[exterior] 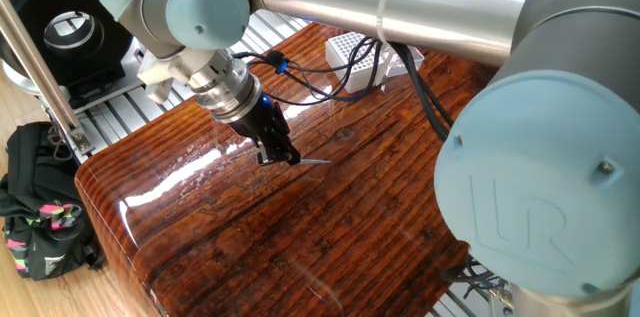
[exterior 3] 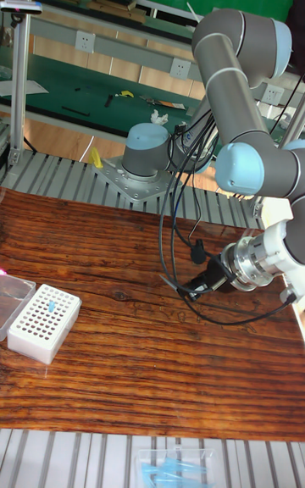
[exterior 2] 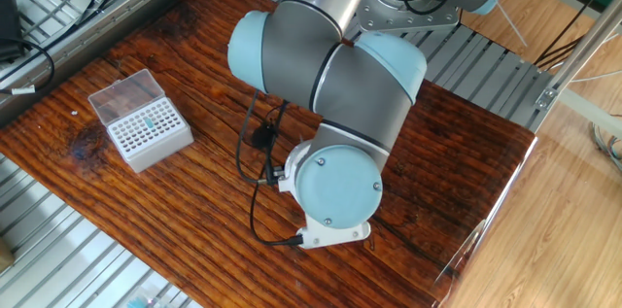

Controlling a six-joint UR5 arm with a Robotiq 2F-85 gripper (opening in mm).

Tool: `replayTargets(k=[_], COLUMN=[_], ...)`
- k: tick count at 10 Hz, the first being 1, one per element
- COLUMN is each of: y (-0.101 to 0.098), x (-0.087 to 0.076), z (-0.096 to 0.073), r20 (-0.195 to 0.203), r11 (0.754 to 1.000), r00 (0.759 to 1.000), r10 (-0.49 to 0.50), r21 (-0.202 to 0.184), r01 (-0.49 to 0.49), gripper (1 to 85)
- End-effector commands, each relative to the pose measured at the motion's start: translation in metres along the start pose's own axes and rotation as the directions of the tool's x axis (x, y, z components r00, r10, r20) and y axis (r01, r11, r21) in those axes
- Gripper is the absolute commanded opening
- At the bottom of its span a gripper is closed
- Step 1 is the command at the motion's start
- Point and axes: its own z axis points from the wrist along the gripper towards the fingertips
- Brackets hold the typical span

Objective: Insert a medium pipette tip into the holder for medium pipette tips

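Observation:
My gripper (exterior: 281,156) hangs low over the glossy wooden table (exterior: 300,247), tilted, and is shut on the wide end of the medium pipette tip (exterior: 316,161). The tip is a thin greyish cone sticking out sideways, close to the wood. In the tall fixed view the gripper (exterior 3: 188,288) points left with the tip (exterior 3: 169,283) ahead of it. The holder for medium pipette tips (exterior 3: 42,323) is a white block with a grid of holes and a clear lid (exterior 3: 12,295), far to the left. The holder (exterior 2: 146,131) also shows in the other fixed view, where the arm hides the gripper.
Black cables (exterior 3: 174,225) loop from the wrist down towards the table. Aluminium rails (exterior: 120,107) border the table, with a black bag (exterior: 40,217) on the floor beyond them. A clear pack of blue items (exterior 3: 178,463) lies at the front edge.

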Motion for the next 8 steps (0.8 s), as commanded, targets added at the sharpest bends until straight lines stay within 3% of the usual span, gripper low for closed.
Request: replayTargets(k=[1,8], y=[0.0012,-0.0003], x=[0.0017,0.0038], z=[0.0012,0.0011], r20=[-0.004,-0.01], r11=[1.0,1.0], r00=[1.0,1.0], r10=[-0.002,0.001], r21=[-0.013,-0.011], r01=[0.002,-0.001], gripper=[6.3,5.3])
